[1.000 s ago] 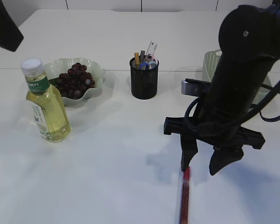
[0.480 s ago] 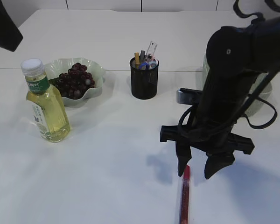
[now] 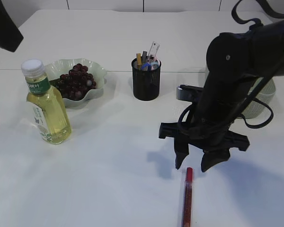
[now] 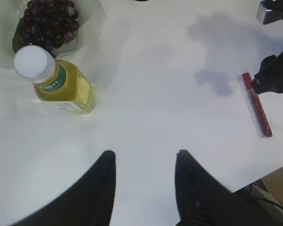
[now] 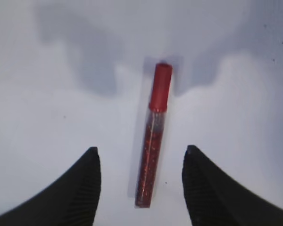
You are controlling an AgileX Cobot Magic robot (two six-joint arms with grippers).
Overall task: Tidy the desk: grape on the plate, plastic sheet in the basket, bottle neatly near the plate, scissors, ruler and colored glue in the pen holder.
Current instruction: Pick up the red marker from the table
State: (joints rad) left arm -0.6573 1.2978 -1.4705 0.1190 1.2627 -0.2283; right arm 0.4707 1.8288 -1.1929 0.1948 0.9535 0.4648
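Right gripper [image 3: 195, 165] hovers, jaws open and empty, over the glue pen [image 5: 153, 136] on the worktop [image 3: 109, 165]; drop straight down, straddle its middle, then squeeze; left jaws open too

Bright overhead light, soft shadows

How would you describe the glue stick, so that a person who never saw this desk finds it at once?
Start at the black mesh pen holder at the back of the white table, then come toward the near edge, below the open right gripper. There the colored glue lies flat: a slim clear tube of red glitter with a red cap, the only thing lying loose there.
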